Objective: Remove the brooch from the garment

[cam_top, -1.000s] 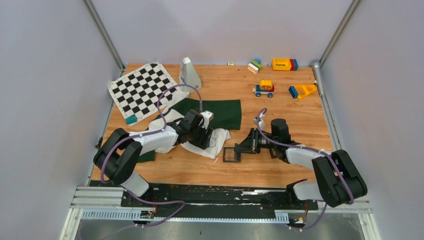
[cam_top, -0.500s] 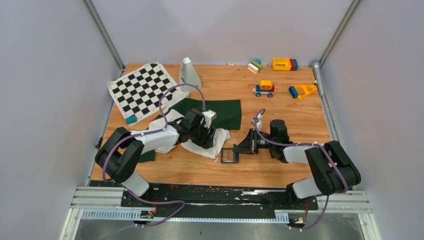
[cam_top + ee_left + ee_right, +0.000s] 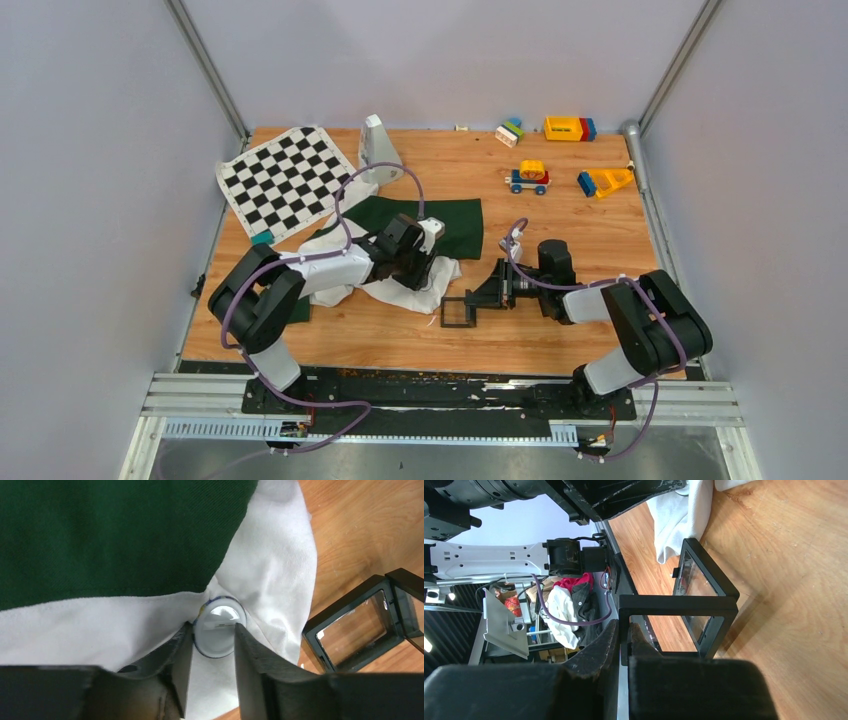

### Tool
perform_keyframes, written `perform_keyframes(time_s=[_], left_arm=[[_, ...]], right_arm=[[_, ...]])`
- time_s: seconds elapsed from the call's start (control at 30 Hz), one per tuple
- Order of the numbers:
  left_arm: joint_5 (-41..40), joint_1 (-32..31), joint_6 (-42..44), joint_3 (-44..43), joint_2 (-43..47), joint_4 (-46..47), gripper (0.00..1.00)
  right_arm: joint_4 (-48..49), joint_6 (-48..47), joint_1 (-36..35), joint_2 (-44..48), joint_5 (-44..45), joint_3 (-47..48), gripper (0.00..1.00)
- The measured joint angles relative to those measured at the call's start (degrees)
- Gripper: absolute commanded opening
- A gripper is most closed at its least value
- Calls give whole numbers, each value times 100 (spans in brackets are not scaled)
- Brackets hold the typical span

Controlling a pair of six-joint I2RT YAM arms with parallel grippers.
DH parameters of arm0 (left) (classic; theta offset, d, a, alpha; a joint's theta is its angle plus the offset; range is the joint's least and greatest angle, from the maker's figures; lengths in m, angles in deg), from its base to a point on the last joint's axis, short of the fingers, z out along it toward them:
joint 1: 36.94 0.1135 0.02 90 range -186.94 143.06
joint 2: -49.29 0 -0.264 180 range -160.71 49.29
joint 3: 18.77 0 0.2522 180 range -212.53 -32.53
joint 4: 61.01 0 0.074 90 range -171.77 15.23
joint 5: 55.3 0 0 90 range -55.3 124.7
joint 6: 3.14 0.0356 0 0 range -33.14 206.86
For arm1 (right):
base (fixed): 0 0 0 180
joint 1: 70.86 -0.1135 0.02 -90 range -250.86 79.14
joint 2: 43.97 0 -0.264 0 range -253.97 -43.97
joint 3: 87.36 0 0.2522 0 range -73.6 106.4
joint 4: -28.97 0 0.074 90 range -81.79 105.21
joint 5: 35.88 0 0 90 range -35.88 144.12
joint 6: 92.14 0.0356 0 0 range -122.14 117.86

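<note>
Even, bright overhead light with soft shadows; both wrist views blur close to the lens.
</note>
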State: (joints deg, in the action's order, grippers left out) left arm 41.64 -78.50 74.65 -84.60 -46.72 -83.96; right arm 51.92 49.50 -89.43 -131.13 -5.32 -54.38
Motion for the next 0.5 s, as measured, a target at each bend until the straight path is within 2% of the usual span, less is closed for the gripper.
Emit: perform_keyframes(time_s=[0.1, 0.23, 0.3, 0.4, 0.5], left_arm=[[-170, -140, 76, -66, -55, -35, 29], [-402, -302, 111, -181, -44, -44, 27], [-461, -332, 111, -164, 7, -46, 24], [-505, -345, 111, -4, 262, -33, 13], [-455, -345, 129, 179, 590, -11, 11]], right_arm=[[46, 9, 0, -9, -26, 0, 0], [46, 15, 0, -9, -31, -2, 0], [42, 15, 0, -9, -31, 0, 0], [35, 13, 0, -9, -28, -2, 0], [20, 9, 0, -9, -28, 0, 0]])
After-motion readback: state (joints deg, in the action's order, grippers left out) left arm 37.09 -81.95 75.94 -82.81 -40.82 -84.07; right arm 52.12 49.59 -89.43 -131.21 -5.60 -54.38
